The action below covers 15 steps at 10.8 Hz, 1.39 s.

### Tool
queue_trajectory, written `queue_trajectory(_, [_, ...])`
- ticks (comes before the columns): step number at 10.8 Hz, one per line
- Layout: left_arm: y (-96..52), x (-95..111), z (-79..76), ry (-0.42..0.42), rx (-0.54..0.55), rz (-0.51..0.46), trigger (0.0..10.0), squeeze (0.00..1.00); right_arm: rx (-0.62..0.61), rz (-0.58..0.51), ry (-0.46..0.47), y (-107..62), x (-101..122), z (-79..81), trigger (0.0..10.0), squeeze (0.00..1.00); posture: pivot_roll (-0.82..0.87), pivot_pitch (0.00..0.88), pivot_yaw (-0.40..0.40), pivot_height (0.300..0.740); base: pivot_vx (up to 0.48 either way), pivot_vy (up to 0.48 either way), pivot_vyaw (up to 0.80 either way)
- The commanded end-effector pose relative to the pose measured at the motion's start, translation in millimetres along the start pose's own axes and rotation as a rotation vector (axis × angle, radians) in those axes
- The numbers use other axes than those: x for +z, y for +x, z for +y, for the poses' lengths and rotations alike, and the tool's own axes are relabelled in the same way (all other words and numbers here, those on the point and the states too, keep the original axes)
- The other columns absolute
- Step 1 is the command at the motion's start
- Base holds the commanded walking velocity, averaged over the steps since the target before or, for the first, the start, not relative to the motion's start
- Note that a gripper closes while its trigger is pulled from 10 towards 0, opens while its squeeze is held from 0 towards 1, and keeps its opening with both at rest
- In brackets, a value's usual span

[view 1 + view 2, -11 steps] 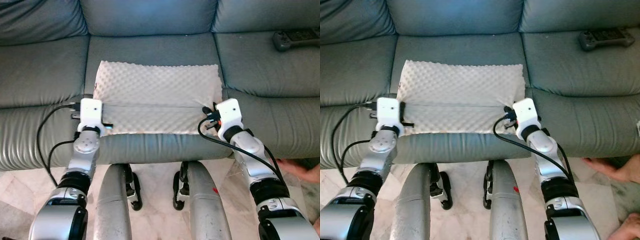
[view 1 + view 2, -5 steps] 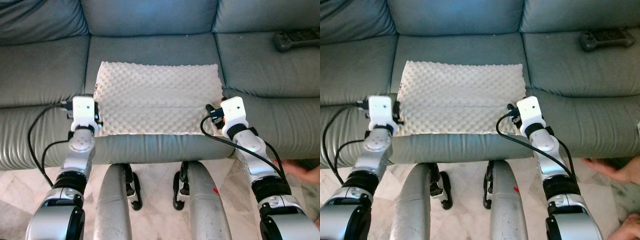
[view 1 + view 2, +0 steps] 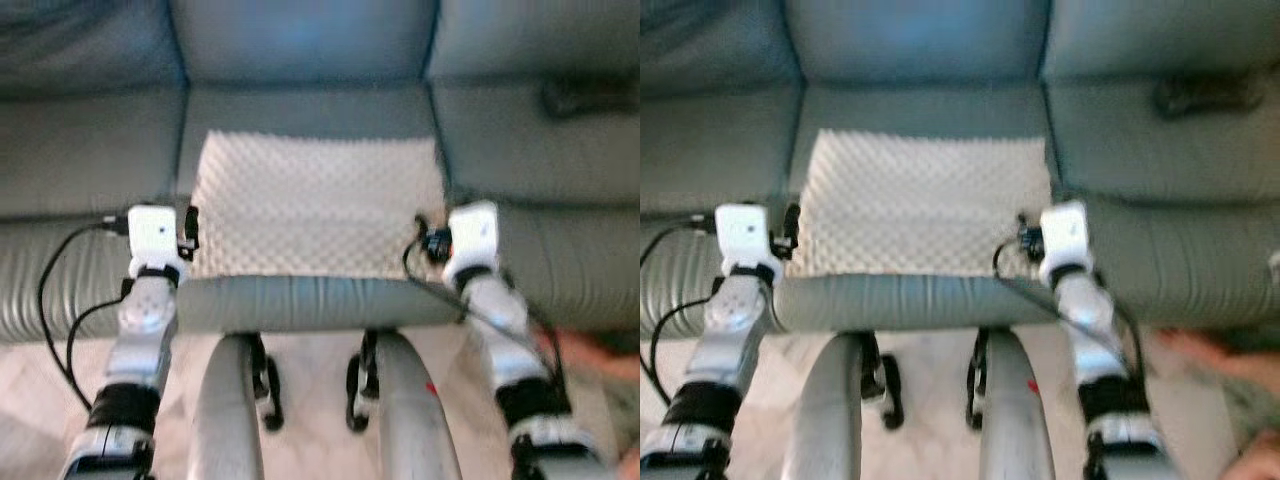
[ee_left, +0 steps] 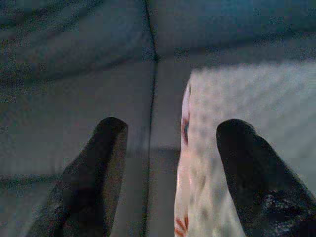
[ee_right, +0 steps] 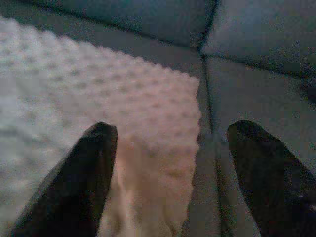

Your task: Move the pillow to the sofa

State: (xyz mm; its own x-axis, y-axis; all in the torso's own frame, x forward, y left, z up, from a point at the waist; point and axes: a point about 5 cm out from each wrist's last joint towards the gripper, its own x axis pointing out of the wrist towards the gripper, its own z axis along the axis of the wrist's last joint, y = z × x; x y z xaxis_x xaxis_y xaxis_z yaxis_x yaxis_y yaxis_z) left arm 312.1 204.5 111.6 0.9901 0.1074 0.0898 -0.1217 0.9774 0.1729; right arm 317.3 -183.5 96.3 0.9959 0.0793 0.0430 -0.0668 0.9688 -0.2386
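A white, bumpy pillow (image 3: 318, 205) lies flat on the middle seat of the grey-green sofa (image 3: 90, 160). My left gripper (image 4: 170, 148) hovers at the pillow's left edge, open, with the edge (image 4: 190, 163) between its spread fingers (image 4: 94, 168) but not touched. At the pillow's right edge my right gripper (image 5: 168, 163) is open too, its fingers (image 5: 86, 173) spread over the pillow's corner (image 5: 163, 128) and the seat seam. Both wrists (image 3: 155, 235) (image 3: 472, 235) sit just above the sofa's front edge.
A dark game controller (image 3: 585, 95) lies on the right seat cushion. A person's foot (image 3: 1200, 350) shows low at the right, near the sofa front. Pale tiled floor (image 3: 310, 370) and my own legs are below.
Both grippers have risen a little at the pillow's sides, still astride its edges. The head view has blurred and shifted slightly, so the camera is moving.
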Motion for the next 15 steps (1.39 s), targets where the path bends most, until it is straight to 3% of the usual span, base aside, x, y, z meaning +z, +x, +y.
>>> queue_trajectory(1, [-7.8, -5, 3.8, 0.023, -0.007, 0.011, 10.0, 1.00, -0.038, -0.015, 0.017, -6.0, -1, -3.6, 10.0, 1.00, -0.02, 0.105, -0.010, 0.638, 0.000, 0.000, 0.00])
queue_trajectory(4, [-31.2, -15, 0.6, 0.033, -0.007, 0.029, 10.0, 1.00, -0.056, -0.034, 0.142, -15.8, 8, 0.9, 10.0, 1.00, -0.03, 0.059, -0.038, 0.643, 0.000, 0.000, 0.00])
queue_trajectory(5, [-32.1, -12, -8.5, 0.009, -0.017, 0.026, 10.0, 1.00, -0.014, -0.049, 0.139, -12.9, 15, 4.4, 10.0, 0.00, -0.02, 0.062, -0.054, 0.663, 0.000, 0.000, 0.00])
queue_trajectory(6, [-31.5, -5, -14.8, 0.010, -0.039, -0.001, 10.0, 0.86, 0.015, -0.061, 0.124, -10.9, 20, 8.1, 10.0, 0.00, -0.02, 0.077, -0.058, 0.683, 0.000, 0.000, 0.00])
queue_trajectory(7, [-30.8, -1, -17.2, 0.009, -0.036, -0.009, 10.0, 0.00, 0.019, -0.062, 0.131, -8.0, 22, 10.4, 10.0, 0.00, -0.01, 0.087, -0.066, 0.698, 0.000, 0.000, 0.00])
queue_trajectory(9, [-36.9, -2, -16.1, 0.012, -0.031, 0.004, 10.0, 0.00, 0.077, -0.045, 0.140, -11.1, 22, 21.5, 10.0, 0.00, -0.01, 0.109, -0.081, 0.740, 0.000, 0.000, 0.00])
queue_trajectory(11, [-41.0, -4, -15.6, 0.013, -0.013, 0.045, 10.0, 0.00, 0.078, -0.026, 0.139, -11.5, 17, 21.9, 10.0, 0.00, 0.00, 0.131, -0.067, 0.740, 0.000, 0.000, 0.00])
queue_trajectory(15, [-34.6, -6, -18.9, 0.011, -0.029, 0.092, 10.0, 0.00, 0.070, 0.004, 0.177, -13.6, 15, 25.6, 10.0, 0.00, -0.02, 0.170, -0.055, 0.740, 0.000, 0.000, 0.00])
